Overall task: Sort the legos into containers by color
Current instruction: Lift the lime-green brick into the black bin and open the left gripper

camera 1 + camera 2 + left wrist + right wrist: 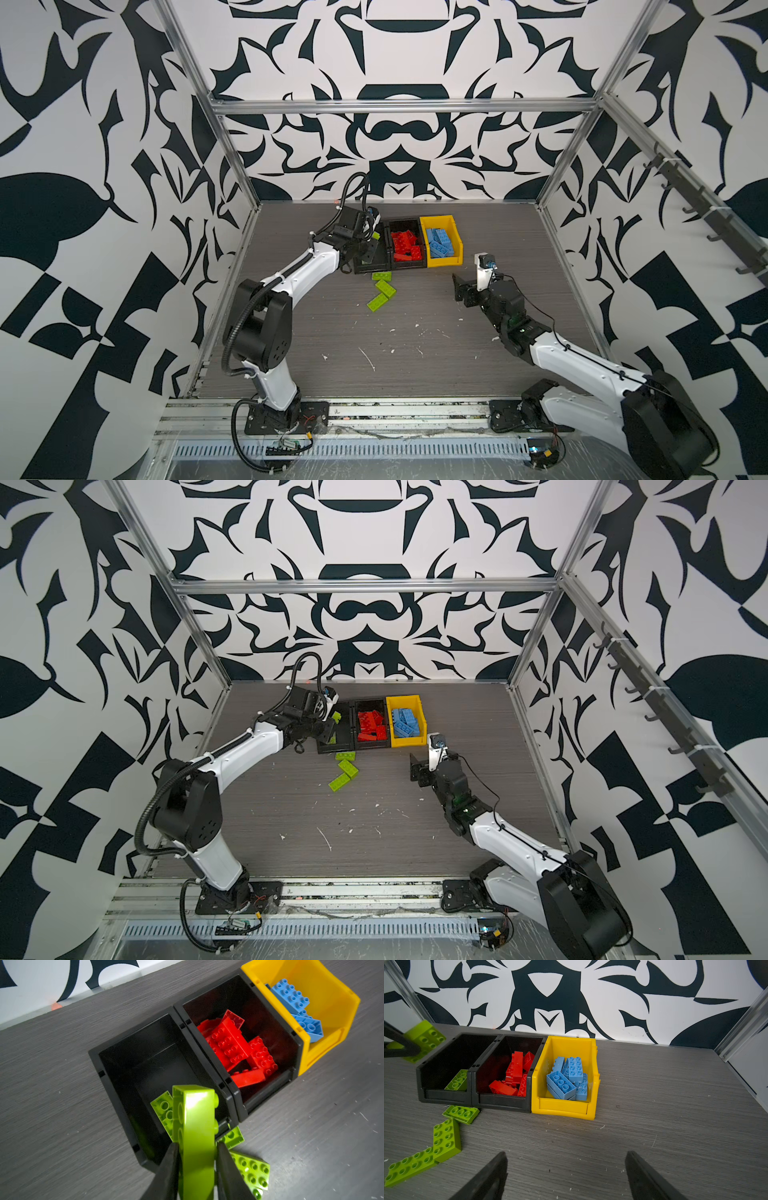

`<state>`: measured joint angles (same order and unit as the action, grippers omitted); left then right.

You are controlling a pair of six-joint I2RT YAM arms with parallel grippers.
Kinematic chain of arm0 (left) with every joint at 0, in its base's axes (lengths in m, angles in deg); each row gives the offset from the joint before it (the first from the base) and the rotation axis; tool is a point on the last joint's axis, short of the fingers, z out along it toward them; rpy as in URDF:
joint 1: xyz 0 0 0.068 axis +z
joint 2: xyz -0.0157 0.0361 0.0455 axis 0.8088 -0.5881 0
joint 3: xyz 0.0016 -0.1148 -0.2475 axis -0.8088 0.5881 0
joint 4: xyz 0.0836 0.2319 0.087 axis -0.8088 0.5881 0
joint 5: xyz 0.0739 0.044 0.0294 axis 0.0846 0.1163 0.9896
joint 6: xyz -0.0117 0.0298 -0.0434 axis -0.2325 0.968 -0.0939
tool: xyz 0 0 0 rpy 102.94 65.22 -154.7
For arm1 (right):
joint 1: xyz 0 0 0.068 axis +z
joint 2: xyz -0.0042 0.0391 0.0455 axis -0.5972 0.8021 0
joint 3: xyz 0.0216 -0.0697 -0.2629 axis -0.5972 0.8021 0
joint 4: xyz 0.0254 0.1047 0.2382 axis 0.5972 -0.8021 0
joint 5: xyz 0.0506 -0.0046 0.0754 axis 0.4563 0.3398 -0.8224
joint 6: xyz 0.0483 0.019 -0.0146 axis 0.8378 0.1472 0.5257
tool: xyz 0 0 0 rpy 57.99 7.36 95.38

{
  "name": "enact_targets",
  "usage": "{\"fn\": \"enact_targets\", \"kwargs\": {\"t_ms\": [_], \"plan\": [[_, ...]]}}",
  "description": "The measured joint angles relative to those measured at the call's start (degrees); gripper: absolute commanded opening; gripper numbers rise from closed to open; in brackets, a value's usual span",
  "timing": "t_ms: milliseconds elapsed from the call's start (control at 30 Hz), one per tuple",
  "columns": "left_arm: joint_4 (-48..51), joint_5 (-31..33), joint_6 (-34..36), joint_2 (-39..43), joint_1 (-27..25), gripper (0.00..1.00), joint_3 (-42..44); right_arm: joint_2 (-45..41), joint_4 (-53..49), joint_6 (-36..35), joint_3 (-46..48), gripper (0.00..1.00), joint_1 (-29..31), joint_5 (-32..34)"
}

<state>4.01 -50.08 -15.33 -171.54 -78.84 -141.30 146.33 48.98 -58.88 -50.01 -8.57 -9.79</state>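
Two robot arms worked over a grey wood-grain counter (pixel 415 365) enclosed by walls with a bold black-and-white pattern. Three small open bins stood side by side in a row near the back wall, their sides touching.

The left gripper (pixel 196 1147) was closed tightly on a lime green brick (pixel 195 1118). It held the brick turned on its side in the air above the left black bin (pixel 145 1047), with the studs facing towards the neighbouring bin. A second lime green brick (pixel 164 1109) lay underside up inside that bin, at its front end.

The middle black bin (pixel 500 1103) held a loose heap of red bricks (pixel 228 1045). The yellow bin (pixel 562 1107), on the right of the row, held a pile of light blue bricks (pixel 566 1078).

Three more lime green bricks lay on the counter in front of the left black bin. The nearest brick (pixel 460 1113) sat right against the bin's front wall. The next brick (pixel 446 1138) lay just beyond it, and the last brick (pixel 411 1164) met that one at a corner, so the three formed a zigzag line leading away from the bins.

The right gripper (pixel 566 1153) hung above bare counter, a little in front of the yellow bin and to its right. Its fingers were spread wide apart and held nothing.
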Motion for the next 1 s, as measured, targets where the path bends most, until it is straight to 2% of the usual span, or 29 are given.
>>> {"fn": "enact_targets", "kwargs": {"t_ms": [100,333,500,600,867,1000], "plan": [[0.02,-1.14,0.33,-3.26,1.20,0.23,-1.86,0.00,0.00,0.00,0.00,0.91,0.00,0.00],[0.22,-3.19,0.63,-8.26,3.02,0.25,-5.40,0.00,-0.04,0.00,0.00,0.91,0.00,-0.04],[0.26,-4.00,1.20,-9.14,3.10,0.41,-6.03,0.00,-0.59,0.02,-0.09,0.91,0.00,-0.07],[0.22,-4.33,1.53,-9.14,3.10,0.57,-6.05,0.00,-1.18,0.00,-0.33,0.91,0.00,-0.24],[0.28,-4.50,1.44,-8.39,3.10,0.62,-6.01,0.00,-1.73,0.02,-0.50,0.91,0.00,-0.50],[0.46,-4.87,0.39,-3.34,2.91,0.64,-3.26,0.00,-1.95,0.00,-0.68,0.91,0.00,-0.55]]}}
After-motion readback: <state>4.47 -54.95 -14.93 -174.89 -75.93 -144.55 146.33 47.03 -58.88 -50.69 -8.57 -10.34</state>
